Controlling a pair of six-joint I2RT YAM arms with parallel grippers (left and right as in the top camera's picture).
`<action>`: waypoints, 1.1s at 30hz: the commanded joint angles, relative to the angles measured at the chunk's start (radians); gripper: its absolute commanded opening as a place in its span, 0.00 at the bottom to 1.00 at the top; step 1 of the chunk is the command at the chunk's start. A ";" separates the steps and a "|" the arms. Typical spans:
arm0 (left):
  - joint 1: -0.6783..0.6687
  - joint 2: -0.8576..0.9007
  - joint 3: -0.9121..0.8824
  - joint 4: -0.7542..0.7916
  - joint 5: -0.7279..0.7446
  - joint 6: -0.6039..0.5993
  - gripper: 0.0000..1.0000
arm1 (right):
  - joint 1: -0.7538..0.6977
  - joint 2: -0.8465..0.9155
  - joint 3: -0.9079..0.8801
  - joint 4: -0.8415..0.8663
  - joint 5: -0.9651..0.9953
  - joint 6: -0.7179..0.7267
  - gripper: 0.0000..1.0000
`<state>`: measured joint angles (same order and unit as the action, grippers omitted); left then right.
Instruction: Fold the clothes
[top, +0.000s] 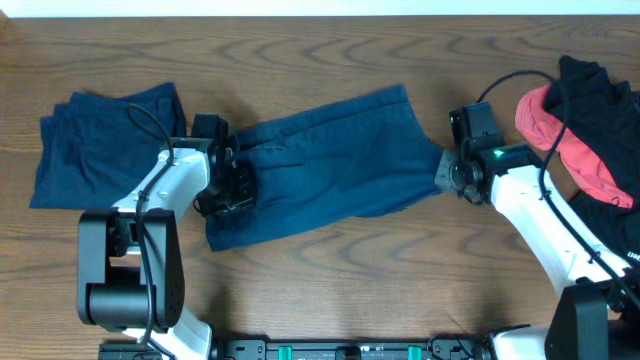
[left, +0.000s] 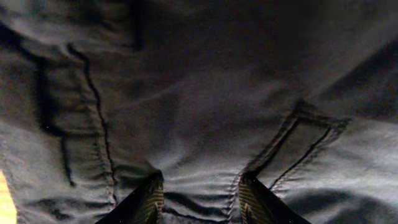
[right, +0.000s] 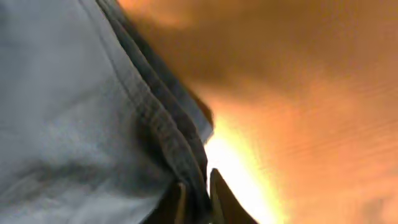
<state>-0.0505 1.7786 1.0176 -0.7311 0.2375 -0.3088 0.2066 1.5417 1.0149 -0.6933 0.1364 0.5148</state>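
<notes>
Dark navy shorts (top: 330, 160) lie spread across the middle of the table, slanting up to the right. My left gripper (top: 235, 185) is at their left end. In the left wrist view its fingers (left: 200, 186) are apart and pressed down on the fabric (left: 199, 93), which wrinkles between them near a pocket seam. My right gripper (top: 448, 170) is at the shorts' right end. In the right wrist view its fingers (right: 198, 196) are shut on the layered hem edge (right: 155, 124).
A second navy garment (top: 100, 140) lies folded at the far left. A pile of black cloth (top: 600, 90) and a coral-red garment (top: 575, 150) sits at the right edge, beside my right arm. The table is brown wood (top: 330, 290).
</notes>
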 joint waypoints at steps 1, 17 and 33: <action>0.006 -0.039 -0.018 0.003 -0.047 0.019 0.43 | -0.013 -0.007 -0.003 0.068 0.061 -0.053 0.17; 0.004 -0.217 -0.019 0.090 0.014 -0.025 0.54 | -0.043 0.054 0.042 0.407 -0.176 -0.270 0.55; 0.003 -0.210 -0.047 0.080 0.013 -0.025 0.54 | -0.050 0.573 0.616 0.080 -0.347 -0.383 0.67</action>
<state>-0.0486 1.5597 0.9932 -0.6483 0.2417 -0.3256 0.1627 2.0598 1.5459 -0.6022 -0.1864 0.1719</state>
